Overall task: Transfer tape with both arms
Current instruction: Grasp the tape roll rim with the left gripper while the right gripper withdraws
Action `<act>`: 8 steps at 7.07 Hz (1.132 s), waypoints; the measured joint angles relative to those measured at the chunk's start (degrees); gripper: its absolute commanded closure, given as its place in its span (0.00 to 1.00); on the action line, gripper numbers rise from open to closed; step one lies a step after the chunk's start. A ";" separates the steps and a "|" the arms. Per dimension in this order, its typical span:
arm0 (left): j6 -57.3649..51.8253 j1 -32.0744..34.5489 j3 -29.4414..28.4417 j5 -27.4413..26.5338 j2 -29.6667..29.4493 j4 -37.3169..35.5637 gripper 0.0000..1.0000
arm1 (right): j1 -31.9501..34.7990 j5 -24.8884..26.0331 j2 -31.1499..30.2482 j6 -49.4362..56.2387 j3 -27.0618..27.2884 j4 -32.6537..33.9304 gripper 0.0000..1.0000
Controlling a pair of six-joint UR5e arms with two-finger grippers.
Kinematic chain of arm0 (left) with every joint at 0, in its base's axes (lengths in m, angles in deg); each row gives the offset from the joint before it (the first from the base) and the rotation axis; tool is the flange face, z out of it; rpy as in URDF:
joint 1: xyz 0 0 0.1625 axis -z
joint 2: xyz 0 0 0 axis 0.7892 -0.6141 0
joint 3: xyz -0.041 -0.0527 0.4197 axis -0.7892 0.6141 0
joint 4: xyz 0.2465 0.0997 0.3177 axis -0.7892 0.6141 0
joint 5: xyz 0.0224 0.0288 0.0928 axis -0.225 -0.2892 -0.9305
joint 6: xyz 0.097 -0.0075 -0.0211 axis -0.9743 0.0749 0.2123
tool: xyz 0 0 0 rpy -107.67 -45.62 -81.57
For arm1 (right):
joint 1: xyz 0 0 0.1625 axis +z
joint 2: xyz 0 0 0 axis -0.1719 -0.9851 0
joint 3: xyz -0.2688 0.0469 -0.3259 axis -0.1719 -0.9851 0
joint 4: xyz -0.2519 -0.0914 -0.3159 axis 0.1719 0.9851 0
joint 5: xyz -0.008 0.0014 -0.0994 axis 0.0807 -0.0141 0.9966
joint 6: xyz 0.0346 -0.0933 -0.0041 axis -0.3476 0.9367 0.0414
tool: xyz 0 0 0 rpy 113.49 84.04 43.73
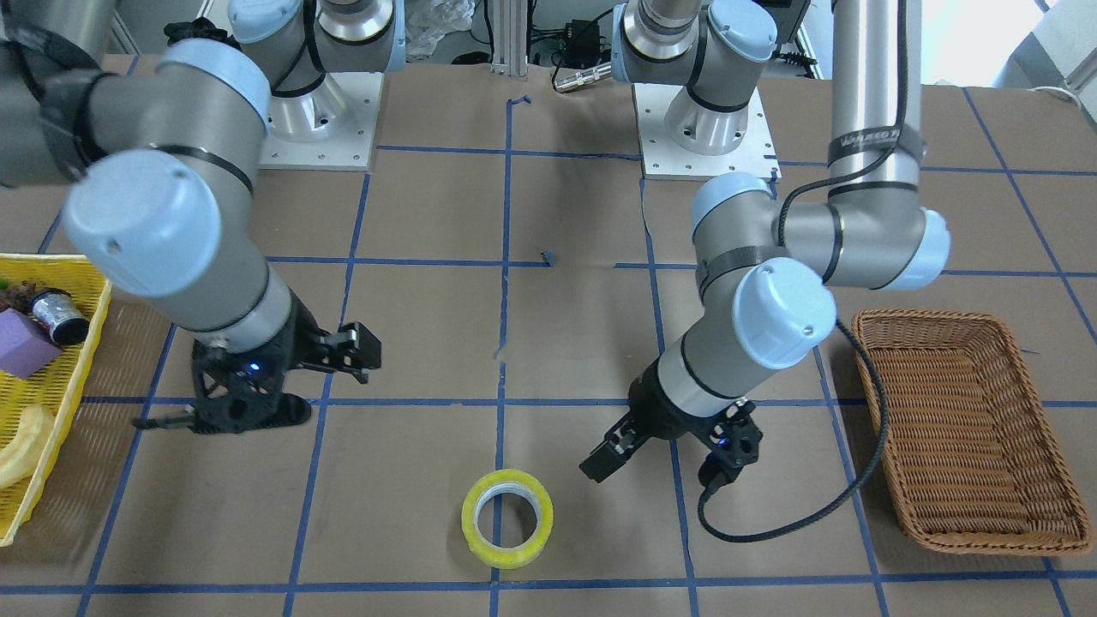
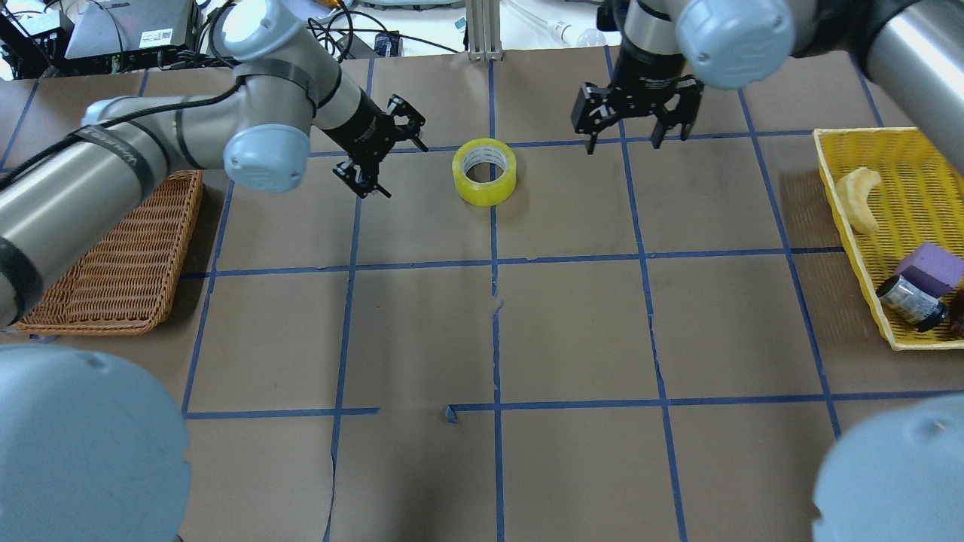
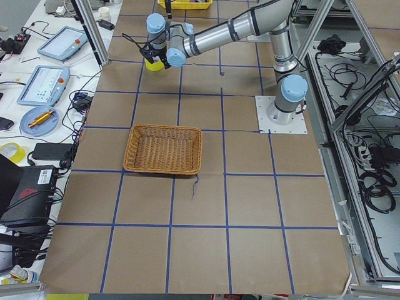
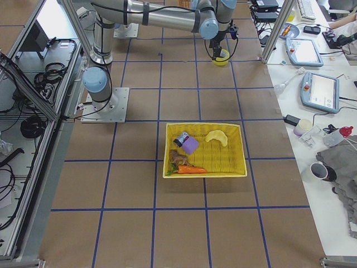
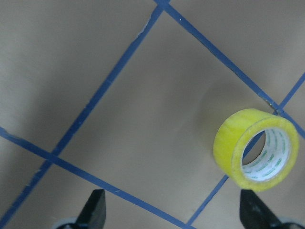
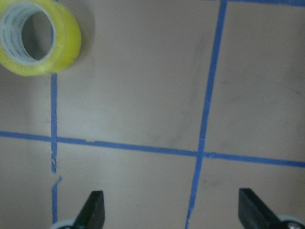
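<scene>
Nearest us, looking out over the robot's shoulders, is the table. It is covered in matte brown paper, creased and torn in spots, and ruled into squares by blue tape lines.

Farther out, at 9 o'clock, sits a wicker basket, tan, tightly woven, rectangular, with nothing in it. At 3 o'clock a yellow mesh basket holds a pale curved piece, a purple block and a small silver-black cylinder. We take these two baskets to be the ends of the route.

Farthest out, at 12 o'clock, the tape lies flat with its hole up, astride the centre line. We judge it sits there because either arm can reach that middle spot. Its wraps are glossy translucent yellow and its white core carries green print.

The left gripper hovers near the roll's 9 o'clock and is tilted toward it. Its black fingers are spread wide and hold nothing. The right gripper hangs at about 2 o'clock, well apart from the roll and pointing down, also wide open with nothing between its fingers. From that lean, we think the left arm is the one lined up to take the roll.
</scene>
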 measured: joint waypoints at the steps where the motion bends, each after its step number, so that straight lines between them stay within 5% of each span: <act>1: 6.70 2.37 -0.90 0.26 -3.13 -3.01 0.10 | -2.24 0.91 -6.94 2.03 6.11 -0.36 0.00; 2: 11.77 3.91 -2.27 0.39 -5.71 -4.31 0.21 | -3.22 2.34 -12.60 3.03 10.31 -0.85 0.00; 4: 16.89 4.94 -4.68 1.20 -9.46 -4.90 1.00 | -3.67 3.55 -18.05 3.73 13.04 -2.54 0.00; 8: 8.17 4.88 -8.14 1.35 -9.63 -2.12 1.00 | -3.48 3.79 -19.52 3.76 13.59 -3.21 0.00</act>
